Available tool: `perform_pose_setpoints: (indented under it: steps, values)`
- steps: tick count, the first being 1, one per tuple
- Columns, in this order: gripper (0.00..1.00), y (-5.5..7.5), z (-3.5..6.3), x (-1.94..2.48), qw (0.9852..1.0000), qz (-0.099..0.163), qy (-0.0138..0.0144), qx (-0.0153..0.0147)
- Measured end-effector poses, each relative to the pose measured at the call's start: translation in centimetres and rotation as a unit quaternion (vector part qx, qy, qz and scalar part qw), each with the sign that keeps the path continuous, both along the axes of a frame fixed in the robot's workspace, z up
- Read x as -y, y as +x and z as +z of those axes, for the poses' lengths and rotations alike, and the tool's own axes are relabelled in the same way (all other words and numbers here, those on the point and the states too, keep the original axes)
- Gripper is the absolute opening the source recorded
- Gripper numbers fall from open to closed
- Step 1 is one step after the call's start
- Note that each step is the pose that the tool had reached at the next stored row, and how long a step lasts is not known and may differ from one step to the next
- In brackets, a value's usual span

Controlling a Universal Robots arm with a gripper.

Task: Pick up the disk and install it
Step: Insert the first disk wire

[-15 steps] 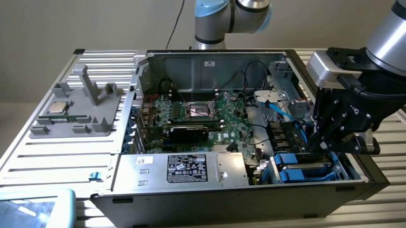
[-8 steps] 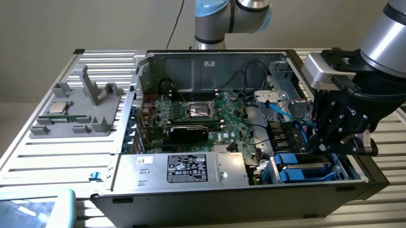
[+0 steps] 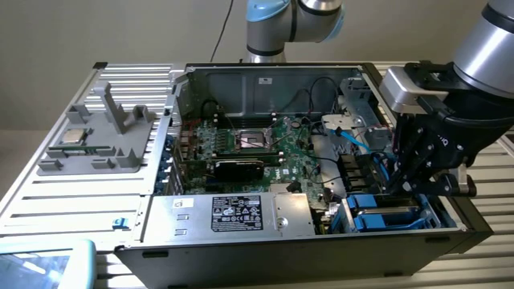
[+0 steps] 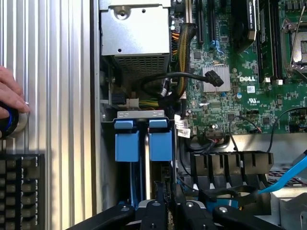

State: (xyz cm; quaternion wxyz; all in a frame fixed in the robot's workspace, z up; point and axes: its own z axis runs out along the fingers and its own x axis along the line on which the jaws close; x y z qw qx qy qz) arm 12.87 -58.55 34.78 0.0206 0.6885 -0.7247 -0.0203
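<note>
My black gripper [image 4: 170,207] over the metal drive bay [image 4: 141,114].
Blue-framed grey metal disk [image 4: 160,140] stands edgewise, matching its slot; my grip I cannot tell.

The arm [image 3: 492,42] is built from smooth silver-grey tubes, round in section, with a soft metallic sheen. Its joint [image 3: 309,21] is a fat grey cylinder closed by a pale blue cap [image 3: 263,11]. At the wrist sits a light grey metal block [image 3: 401,89] with squared edges and a black bracket on top. Below it comes the matt black housing [image 3: 437,147] that carries the jaws, marked with small white lettering too fine to read. A flat, straight-edged silver strip shows at its lower end. In the wrist view, 4 black link bars [image 4: 103,218] fan out, each with a round silver pivot pin [image 4: 156,204].
</note>
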Motion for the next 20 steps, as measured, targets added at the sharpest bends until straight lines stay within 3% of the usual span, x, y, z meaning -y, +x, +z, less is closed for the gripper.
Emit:
perform_pose_setpoints:
  steps: [9, 15, 20]
  values:
    - [0.16, 0.00, -0.15, -0.34, 1.0000, -0.001, -0.0001, 0.0003]
    - [0.16, 0.00, -0.27, -0.50, 1.0000, -0.001, -0.0040, 0.0023]
    - [0.16, 0.01, -0.28, -0.41, 1.0000, -0.002, -0.0042, 0.0024]
